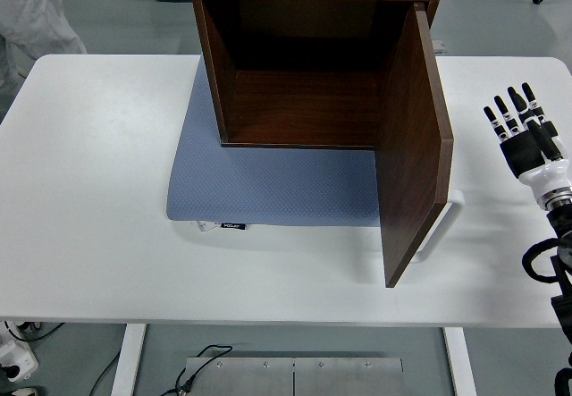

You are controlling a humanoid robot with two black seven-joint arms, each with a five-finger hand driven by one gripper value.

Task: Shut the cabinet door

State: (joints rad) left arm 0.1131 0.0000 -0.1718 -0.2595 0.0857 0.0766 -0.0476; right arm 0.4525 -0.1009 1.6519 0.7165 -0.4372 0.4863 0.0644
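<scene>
Still-open cabinet door (pixel 413 146), right hand (pixel 527 141) apart.

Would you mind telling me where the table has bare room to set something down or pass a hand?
The widest free patch is the white table left of the blue mat. A bare strip runs along the near edge. It is tighter on the right, between the open cabinet door and the right hand.

Single high head view, facing forward-down over table (pixel 98 235).

Bright, even light; sharp focus
</scene>
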